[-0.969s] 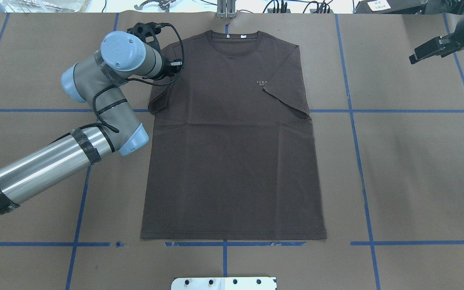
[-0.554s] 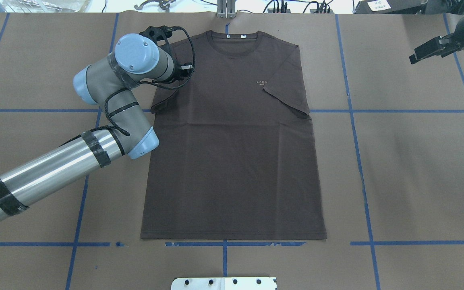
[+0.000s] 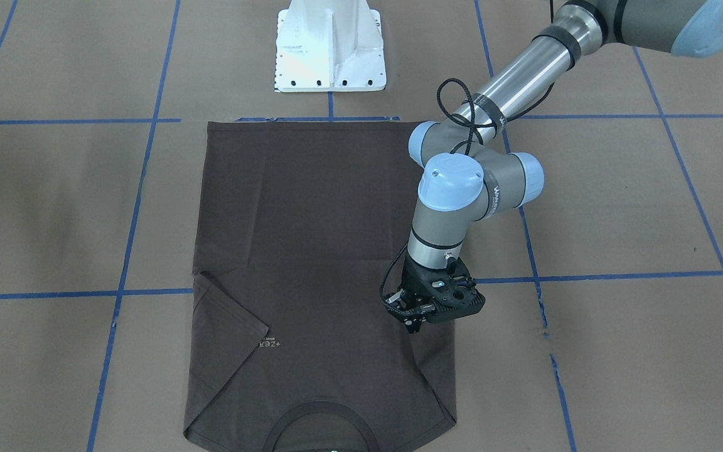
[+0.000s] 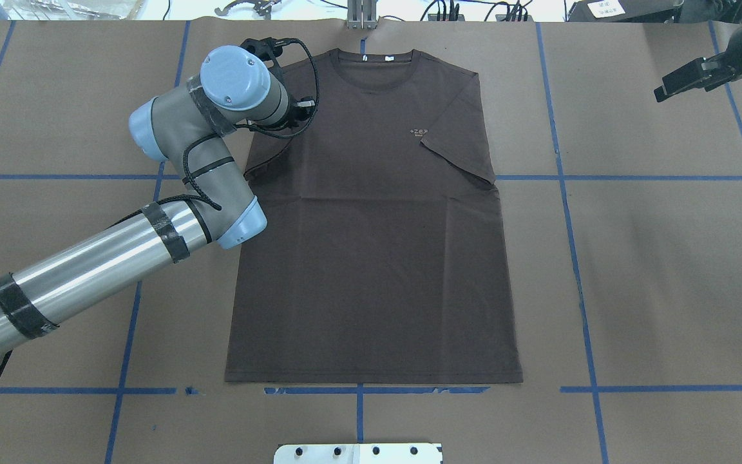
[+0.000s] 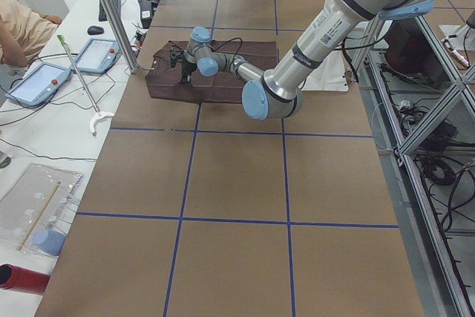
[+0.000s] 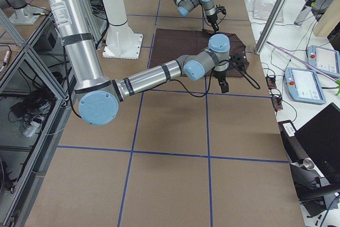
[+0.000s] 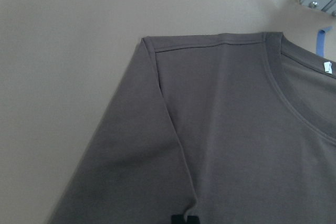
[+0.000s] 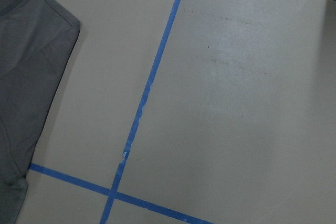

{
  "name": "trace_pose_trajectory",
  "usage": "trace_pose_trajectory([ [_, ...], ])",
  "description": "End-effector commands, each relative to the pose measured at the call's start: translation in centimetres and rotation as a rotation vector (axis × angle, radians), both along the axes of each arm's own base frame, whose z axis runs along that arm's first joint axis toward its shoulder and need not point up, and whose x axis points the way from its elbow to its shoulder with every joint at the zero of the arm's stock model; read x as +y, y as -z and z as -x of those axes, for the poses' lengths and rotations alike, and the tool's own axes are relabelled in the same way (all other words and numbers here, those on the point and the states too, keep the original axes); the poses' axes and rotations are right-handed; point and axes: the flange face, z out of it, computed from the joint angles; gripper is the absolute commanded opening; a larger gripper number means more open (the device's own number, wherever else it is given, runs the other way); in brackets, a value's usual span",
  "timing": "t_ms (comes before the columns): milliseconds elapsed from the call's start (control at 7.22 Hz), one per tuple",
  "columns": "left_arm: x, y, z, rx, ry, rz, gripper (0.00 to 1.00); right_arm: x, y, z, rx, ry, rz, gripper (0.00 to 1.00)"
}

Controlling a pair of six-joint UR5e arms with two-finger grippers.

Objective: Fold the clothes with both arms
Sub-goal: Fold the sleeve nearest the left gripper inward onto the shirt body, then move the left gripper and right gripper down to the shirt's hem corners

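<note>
1. The dark brown T-shirt (image 4: 371,258) lies flat and chest up in the middle of the paper-covered counter (image 4: 635,258). Its hem is toward the white pedestal (image 3: 330,47) and its neck is at the far edge.
2. The overhead view shows the sleeve (image 4: 458,151) on the robot's right folded in over the chest. Its corner lies just beside the pale lettering (image 4: 418,132), and white tags (image 4: 389,58) show inside the collar.
3. The left arm (image 4: 87,270) reaches over the shirt's other shoulder. From overhead its wrist joint hides the fingertips and most of that sleeve.
4. The front-facing view shows what the overhead view hides. The left gripper (image 3: 413,326) points down with its tips at the sleeve cloth, and a crease runs from them toward the shoulder.
5. In the left wrist view the fingers (image 7: 185,220) are only a small black tip at the bottom edge. They are drawn together, and a ridge of cloth rises into them, so they appear pinched on the sleeve.
6. The right gripper (image 4: 667,87) hangs over bare counter, well apart from the shirt. No view shows how far its fingers are parted, so I cannot tell.
7. The right wrist view shows no fingers, only blue tape lines (image 8: 142,108) on the counter and the shirt's shoulder at the left edge.
</note>
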Motion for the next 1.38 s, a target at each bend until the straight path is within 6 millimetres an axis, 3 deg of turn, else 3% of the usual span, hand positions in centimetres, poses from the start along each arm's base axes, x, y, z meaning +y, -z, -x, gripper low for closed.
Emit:
trace_pose_trajectory([
  [0, 0.3, 0.8, 0.2, -0.013, -0.032, -0.039, 1.00, 0.0, 0.5, 0.1, -0.015, -0.024, 0.024, 1.00],
  [277, 2.6, 3.2, 2.2, -0.026, -0.083, -0.097, 1.00, 2.9, 3.8, 4.9, -0.076, -0.056, 0.103, 1.00],
  [415, 5.9, 2.4, 3.2, -0.007, -0.106, -0.118, 1.00, 5.7, 5.8, 8.8, -0.077, -0.109, 0.137, 1.00],
  [554, 9.5, 2.6, 4.1, 0.029, -0.132, -0.146, 1.00, 10.2, 7.5, 13.5, -0.082, -0.176, 0.178, 1.00],
  [692, 14.8, 2.2, 4.3, 0.067, -0.179, -0.163, 1.00, 14.9, 9.4, 17.3, -0.112, -0.238, 0.219, 1.00],
  [831, 19.4, 1.5, 4.8, 0.099, -0.212, -0.158, 1.00, 19.9, 11.0, 19.9, -0.148, -0.279, 0.252, 1.00],
  [969, 24.0, 2.5, 4.1, 0.188, -0.210, -0.081, 1.00, 23.9, 11.4, 22.5, -0.156, -0.299, 0.264, 1.00],
  [1108, 27.4, 1.6, 3.5, 0.185, -0.192, -0.067, 1.00, 27.5, 11.3, 24.6, -0.158, -0.309, 0.279, 1.00],
  [1246, 30.6, 1.0, 3.3, 0.185, -0.213, -0.075, 1.00, 31.2, 9.8, 26.6, -0.129, -0.330, 0.278, 1.00],
])
